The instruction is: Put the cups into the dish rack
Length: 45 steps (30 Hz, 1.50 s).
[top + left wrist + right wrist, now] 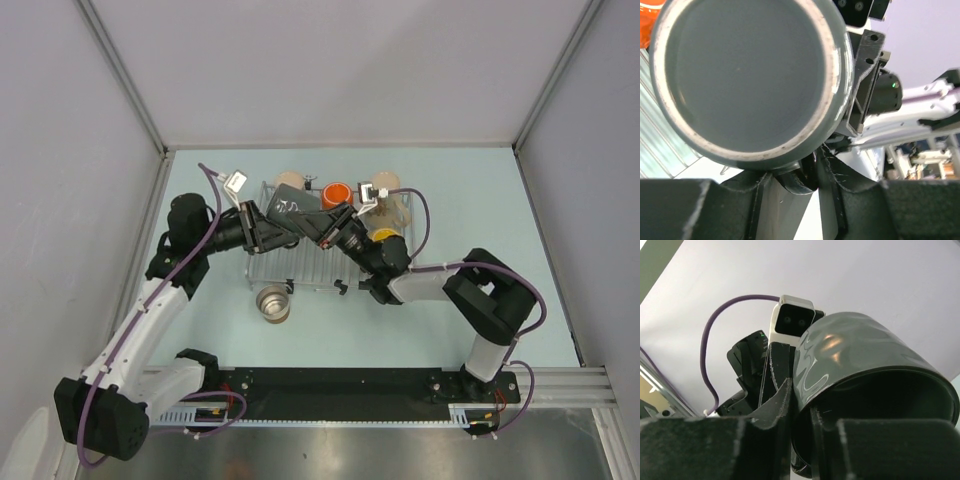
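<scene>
- Between your left gripper's [800, 186] fingers: the handle of the dark grey mug [745, 75], jaws clamped on it, mug base facing the wrist camera.
- Your right gripper [800, 427]: nearly closed, pinching the same mug's wall at the rim.
- Beneath both grippers: the dish rack [268, 268].
- The steel cup [272, 303] stands off the rack, on the arm-base side of both grippers.

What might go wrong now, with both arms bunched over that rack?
1. The left gripper and the right gripper both pinch the dark grey mug, apparently at its handle and its rim; uneven pulls might twist it loose.
2. It seems to be held above the dish rack, so a slip may drop it onto the wires.
3. The orange mug sits close by and might get knocked.
</scene>
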Available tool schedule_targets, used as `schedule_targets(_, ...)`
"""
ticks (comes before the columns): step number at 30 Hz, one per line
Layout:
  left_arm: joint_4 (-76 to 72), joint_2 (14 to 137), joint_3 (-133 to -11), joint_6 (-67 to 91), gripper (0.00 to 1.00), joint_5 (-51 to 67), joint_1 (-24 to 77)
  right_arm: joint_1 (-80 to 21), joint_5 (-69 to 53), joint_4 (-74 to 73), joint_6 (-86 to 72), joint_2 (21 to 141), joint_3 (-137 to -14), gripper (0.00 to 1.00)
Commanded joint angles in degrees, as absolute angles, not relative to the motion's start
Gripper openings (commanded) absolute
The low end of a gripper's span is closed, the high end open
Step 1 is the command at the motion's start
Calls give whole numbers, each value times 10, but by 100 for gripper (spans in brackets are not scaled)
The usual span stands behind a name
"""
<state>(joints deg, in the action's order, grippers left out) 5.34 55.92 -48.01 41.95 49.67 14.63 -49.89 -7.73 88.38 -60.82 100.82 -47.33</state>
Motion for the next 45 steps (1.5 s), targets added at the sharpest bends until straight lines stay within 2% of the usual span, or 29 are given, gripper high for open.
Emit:
schedule_targets(1, -20, 537, -534, 325, 1, 547, 179, -517, -198, 918, -604, 1001, -437, 25)
schedule_targets(2, -10, 534, -536, 301, 0, 541, 178, -514, -199, 917, -603, 995, -432, 28)
schedule_targets(4, 11, 527, -538, 286, 0, 530, 179, -511, -201, 916, -600, 982, -424, 43)
schedule_targets(9, 28, 516, -534, 246, 0, 519, 162, -501, -202, 916, -603, 969, -407, 60)
schedule_targets(13, 39, 513, -534, 216, 0, 507, 144, -492, -201, 917, -599, 946, -386, 63)
schedule_targets(15, 40, 510, -532, 200, 0, 496, 137, -483, -202, 915, -598, 922, -370, 67)
schedule_targets(21, 58, 501, -537, 153, 1, 459, 133, -459, -206, 876, -578, 806, -310, 68)
schedule_targets(27, 115, 522, -555, 96, 0, 404, 139, -482, -203, 603, -458, 641, -324, 70)
schedule_targets(28, 129, 543, -562, 74, 1, 391, 143, -503, -188, 497, -427, 586, -336, 70)
schedule_targets(31, 159, 576, -570, 40, 0, 343, 170, -547, -107, 327, -317, 512, -383, 71)
schedule_targets(37, 165, 619, -566, 8, 0, 256, 257, -551, -70, 216, -278, 461, -412, 70)
schedule_targets(45, 134, 704, -561, 2, 1, 192, 339, -542, -70, 189, -266, 465, -417, 68)
